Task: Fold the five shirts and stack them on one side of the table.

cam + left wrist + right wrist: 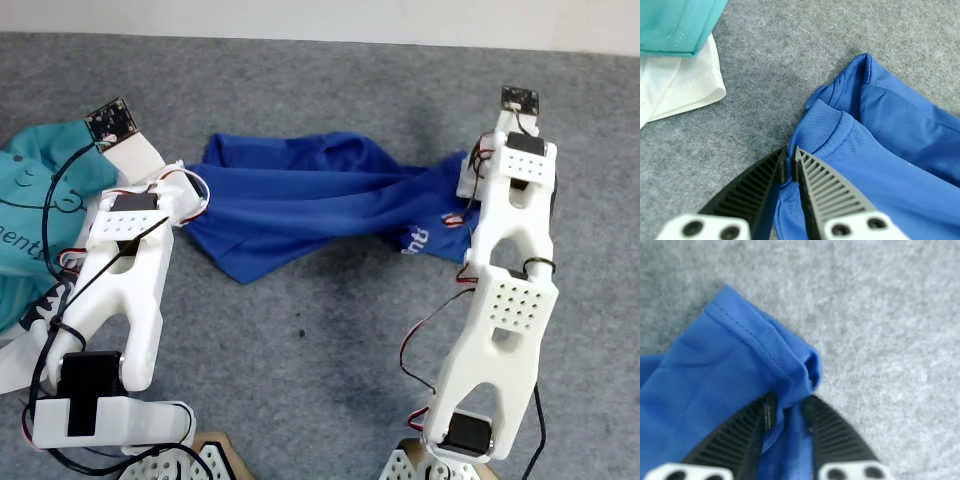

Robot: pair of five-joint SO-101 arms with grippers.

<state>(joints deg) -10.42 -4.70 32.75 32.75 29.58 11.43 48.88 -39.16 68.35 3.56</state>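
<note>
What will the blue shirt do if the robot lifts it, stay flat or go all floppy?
Probably floppy: the blue shirt lies in soft wrinkles between the left gripper and the right gripper, each pinching an end. Likely light too, since its thin mesh cloth bunches easily at the pinch. It may drag, not slide, on the fuzzy grey table.

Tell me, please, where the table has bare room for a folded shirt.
Widest bare grey felt table lies between the left arm and right arm, on the near side of the blue mesh shirt. A strip runs beyond it. Left edge is crowded: teal mesh shirt over white cloth.
</note>
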